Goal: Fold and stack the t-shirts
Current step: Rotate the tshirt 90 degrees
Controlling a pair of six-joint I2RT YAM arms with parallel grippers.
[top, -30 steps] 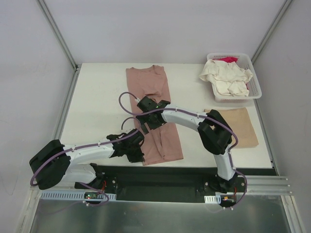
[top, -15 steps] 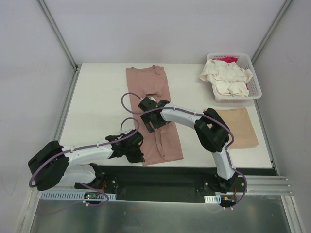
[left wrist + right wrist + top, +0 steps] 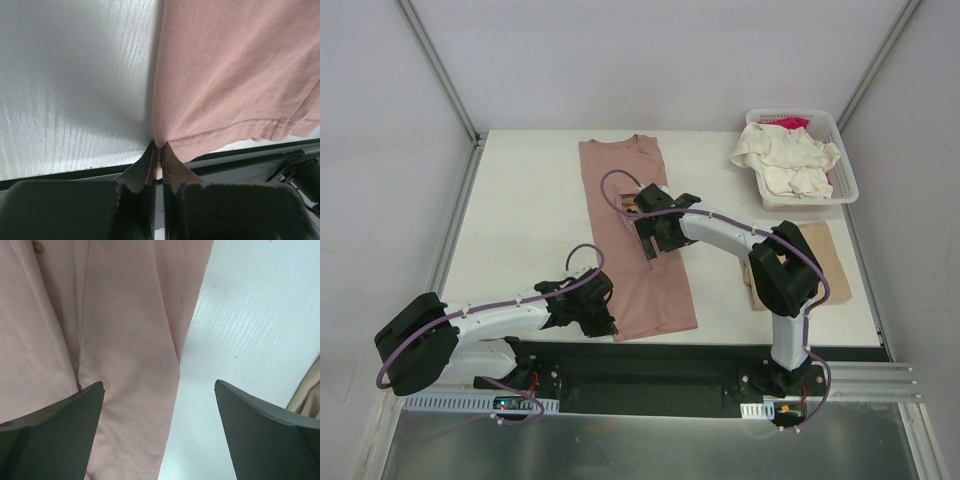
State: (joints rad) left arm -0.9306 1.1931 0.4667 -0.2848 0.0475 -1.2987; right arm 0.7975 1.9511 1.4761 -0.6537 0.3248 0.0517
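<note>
Pink shirt (image 3: 665, 290), flat in a narrow strip well left of the basket (image 3: 850, 186), judged light, limp, slip-prone, best taken at hem corners; left gripper (image 3: 159, 159) pinched shut on the hem corner farthest from the basket, right gripper (image 3: 159, 385) gaping wide above it, empty; no legible writing.

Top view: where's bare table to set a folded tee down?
Widest free patch: white table left of the long dusty-pink t-shirt, up to the left edge. Smaller gap between that shirt and the white slatted plastic basket. Crowded: right side, where the folded tan t-shirt and right arm sit.
</note>
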